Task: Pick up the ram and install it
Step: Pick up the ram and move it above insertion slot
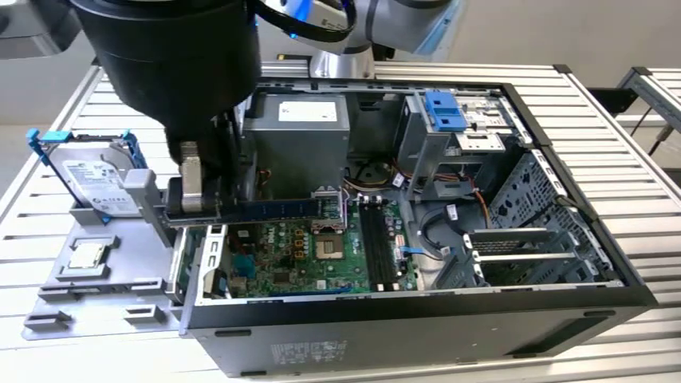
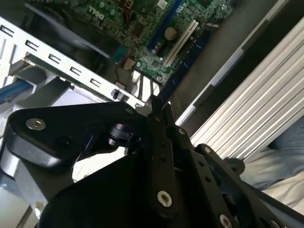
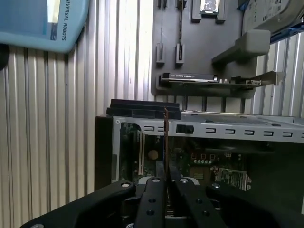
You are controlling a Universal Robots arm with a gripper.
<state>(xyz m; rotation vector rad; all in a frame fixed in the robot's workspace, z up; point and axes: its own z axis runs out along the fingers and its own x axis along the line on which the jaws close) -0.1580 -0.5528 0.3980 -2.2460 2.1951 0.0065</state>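
Note:
The ram [image 1: 279,209] is a long dark blue-green stick, held level above the left edge of the open computer case [image 1: 426,327]. My gripper [image 1: 196,209] is shut on its left end, and its free end reaches toward the middle of the motherboard [image 1: 309,259]. The black memory slots [image 1: 372,239] lie lower and to the exterior view's right of the stick's tip. In the first wrist view the ram [image 3: 166,137] shows edge-on as a thin line rising from between the fingers of my gripper [image 3: 166,180]. In the second wrist view my gripper [image 2: 159,114] hangs over the motherboard [image 2: 156,42].
A grey parts tray [image 1: 117,279] sits at the exterior view's left of the case, holding a silver hard drive [image 1: 94,182] in blue brackets and a small square chip [image 1: 85,255]. Inside the case are a power supply [image 1: 298,136], a drive cage [image 1: 458,136] and loose cables [image 1: 426,215].

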